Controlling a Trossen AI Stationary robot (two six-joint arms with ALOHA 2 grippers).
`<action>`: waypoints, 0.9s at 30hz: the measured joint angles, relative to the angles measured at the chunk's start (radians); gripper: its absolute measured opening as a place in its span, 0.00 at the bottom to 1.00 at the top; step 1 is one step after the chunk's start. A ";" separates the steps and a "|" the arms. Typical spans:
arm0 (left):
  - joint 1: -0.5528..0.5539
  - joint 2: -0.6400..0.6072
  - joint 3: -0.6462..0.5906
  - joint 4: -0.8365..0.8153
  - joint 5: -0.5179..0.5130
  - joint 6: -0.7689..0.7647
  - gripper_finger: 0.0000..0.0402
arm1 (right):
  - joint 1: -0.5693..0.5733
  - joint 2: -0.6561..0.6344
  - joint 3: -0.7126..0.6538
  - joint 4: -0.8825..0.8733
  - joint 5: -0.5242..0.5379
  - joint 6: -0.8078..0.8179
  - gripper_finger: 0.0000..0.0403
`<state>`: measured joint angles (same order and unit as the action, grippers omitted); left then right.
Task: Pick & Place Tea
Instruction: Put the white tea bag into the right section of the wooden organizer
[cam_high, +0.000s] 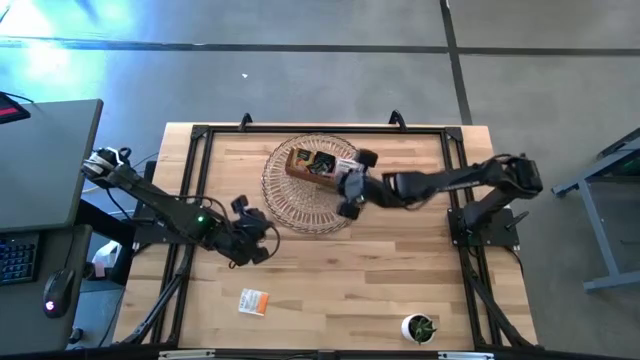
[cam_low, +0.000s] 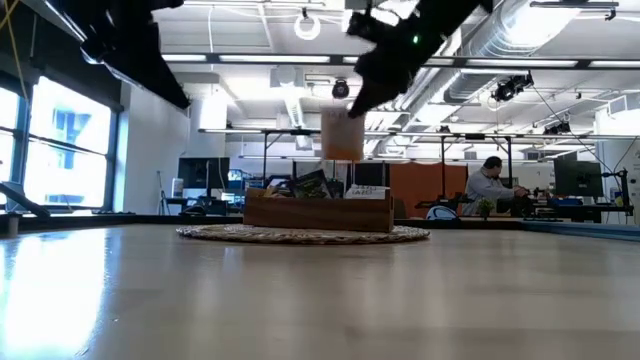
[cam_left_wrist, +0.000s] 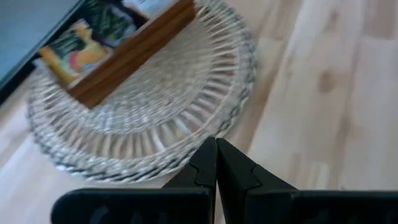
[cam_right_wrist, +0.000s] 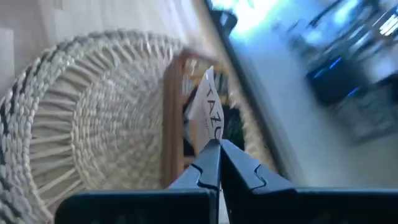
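Tea sachet upright on edge, pinched in right end effector above tray; left end effector clenched empty

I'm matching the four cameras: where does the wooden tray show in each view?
High view: wooden tray at the back of the woven mat, beside the right gripper.
Low view: centre, on the mat, tray.
Left wrist view: upper left, tray.
Right wrist view: centre, behind the held sachet, tray.
Shared landmark: the woven mat.
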<state>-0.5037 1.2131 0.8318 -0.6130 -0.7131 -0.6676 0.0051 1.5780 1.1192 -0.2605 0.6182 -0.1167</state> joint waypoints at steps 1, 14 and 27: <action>0.000 0.001 0.000 -0.015 -0.010 -0.004 0.00 | -0.030 0.007 0.000 -0.014 -0.051 0.033 0.00; 0.000 0.001 0.000 -0.064 -0.034 -0.048 0.00 | -0.255 0.139 -0.003 -0.084 -0.206 0.089 0.00; 0.001 0.001 0.000 -0.151 -0.117 -0.150 0.00 | -0.253 0.098 -0.002 -0.136 -0.238 0.066 0.00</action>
<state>-0.5030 1.2137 0.8318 -0.7642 -0.8297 -0.8173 -0.2479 1.6763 1.1175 -0.3965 0.3804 -0.0512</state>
